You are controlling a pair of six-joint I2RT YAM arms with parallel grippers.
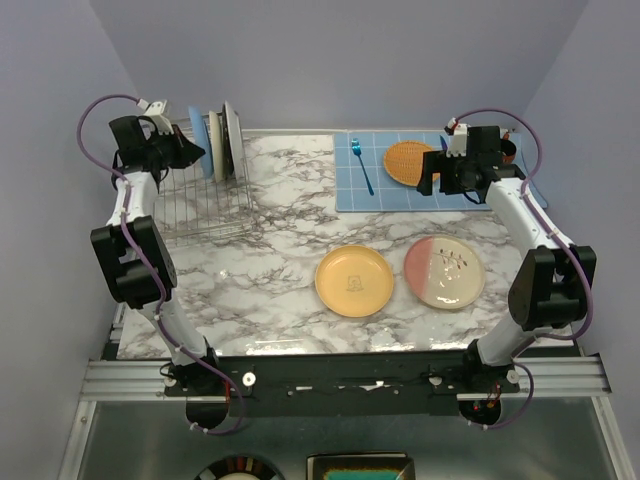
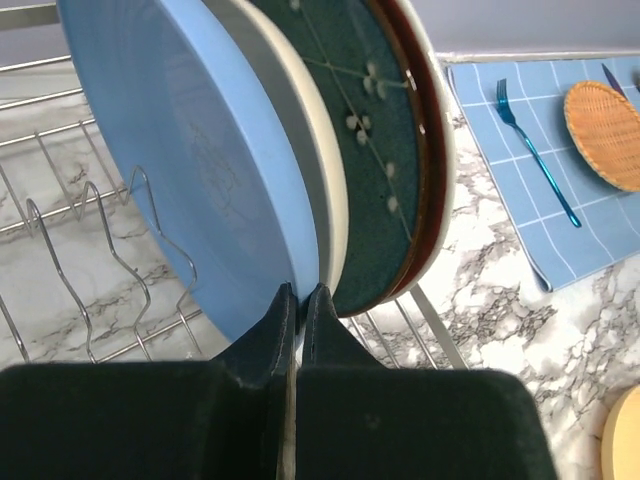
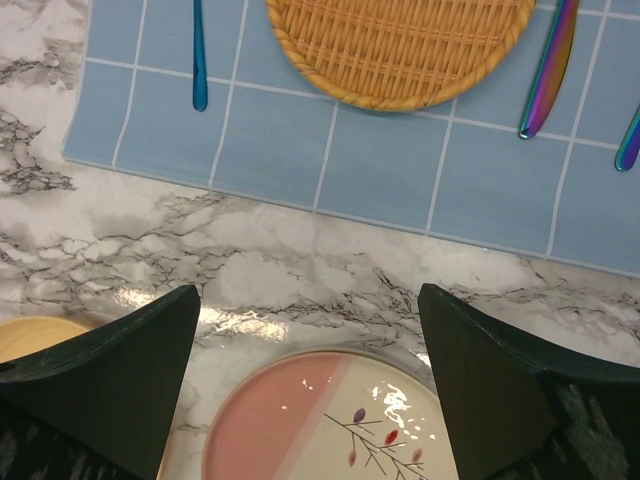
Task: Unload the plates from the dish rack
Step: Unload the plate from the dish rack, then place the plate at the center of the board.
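Plates (image 2: 200,150) upright in wire rack (image 1: 200,205)

The left arm (image 1: 132,262) rises from its base and reaches to the far left corner, wrist bent inward. The left jaws are pressed together, tips all but touching. The right arm (image 1: 552,285) folds up on the far right, wrist angled down. The right jaws stand spread wide, gripping nothing.

Bright, even overhead light leaves only soft shadows. Glare streaks the marble tabletop (image 1: 270,290) near its front edge and glints on the pink-and-cream plate (image 3: 330,430). Closest to the lens, the left gripper's fingers (image 2: 262,345) look soft.
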